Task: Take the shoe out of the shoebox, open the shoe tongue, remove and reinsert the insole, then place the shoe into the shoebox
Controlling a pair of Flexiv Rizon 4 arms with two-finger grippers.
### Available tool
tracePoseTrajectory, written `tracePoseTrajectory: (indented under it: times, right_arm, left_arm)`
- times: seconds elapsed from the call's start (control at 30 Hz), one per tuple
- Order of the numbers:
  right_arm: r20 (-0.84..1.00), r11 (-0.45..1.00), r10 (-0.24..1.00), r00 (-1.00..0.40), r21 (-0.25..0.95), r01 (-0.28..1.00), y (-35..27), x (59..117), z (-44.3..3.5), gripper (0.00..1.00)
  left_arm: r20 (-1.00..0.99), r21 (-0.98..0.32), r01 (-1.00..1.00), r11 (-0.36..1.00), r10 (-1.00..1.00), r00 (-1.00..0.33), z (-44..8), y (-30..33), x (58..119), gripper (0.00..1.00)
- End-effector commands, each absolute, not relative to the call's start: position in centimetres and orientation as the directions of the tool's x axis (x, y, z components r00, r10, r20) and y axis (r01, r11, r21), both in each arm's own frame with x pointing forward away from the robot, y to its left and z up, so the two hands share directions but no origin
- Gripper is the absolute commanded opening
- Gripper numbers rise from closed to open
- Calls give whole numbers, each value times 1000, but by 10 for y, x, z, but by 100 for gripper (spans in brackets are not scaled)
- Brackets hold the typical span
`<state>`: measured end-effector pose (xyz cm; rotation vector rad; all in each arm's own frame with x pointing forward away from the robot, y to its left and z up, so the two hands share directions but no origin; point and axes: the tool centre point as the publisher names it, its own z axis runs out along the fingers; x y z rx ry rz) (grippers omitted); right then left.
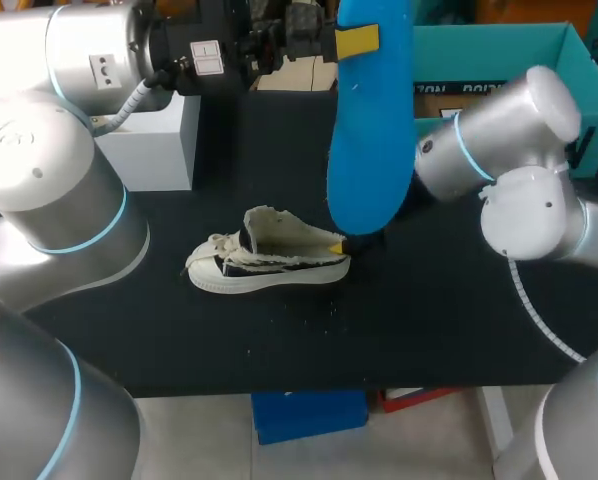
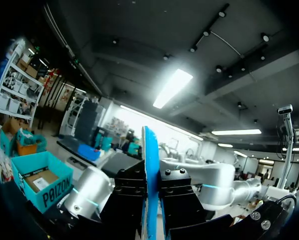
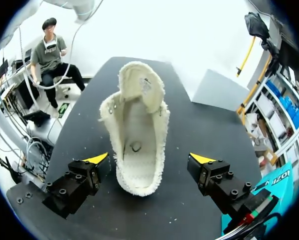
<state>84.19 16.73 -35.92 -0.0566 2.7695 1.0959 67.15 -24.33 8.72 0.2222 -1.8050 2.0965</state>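
Note:
A white low-top shoe (image 1: 269,262) stands on its sole on the black table (image 1: 179,330), tongue pulled open. In the head view my left gripper (image 1: 364,40) is raised above the table's far side, shut on the upper end of a blue insole (image 1: 371,130) that hangs down. The left wrist view shows the insole (image 2: 150,185) edge-on, pinched between the black fingers. My right gripper (image 1: 357,243) sits low at the shoe's heel. In the right wrist view the gripper (image 3: 149,158) stands open, a yellow tip on either side of the shoe (image 3: 137,125), whose inside is bare.
The teal shoebox (image 1: 499,50) stands open at the back right, behind my right arm, and shows as shoebox (image 2: 39,185) in the left wrist view. A white box (image 1: 159,140) sits at the back left. The table's front edge lies below the shoe.

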Motion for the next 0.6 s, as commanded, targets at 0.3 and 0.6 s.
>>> tracePoseTrajectory:
  times: [0.3,0.6]
  right_arm:
    - [-161,527,-23,-987,837,-149,157,851,-374,100]
    - [-144,533,-43,-989,834,-145,151,852,-388,100]
  left_arm:
    - [350,-922,-371,-115,168,-922,87,-243,671,0]
    - [350,-922,-371,-115,168,-922,87,-243,671,0]
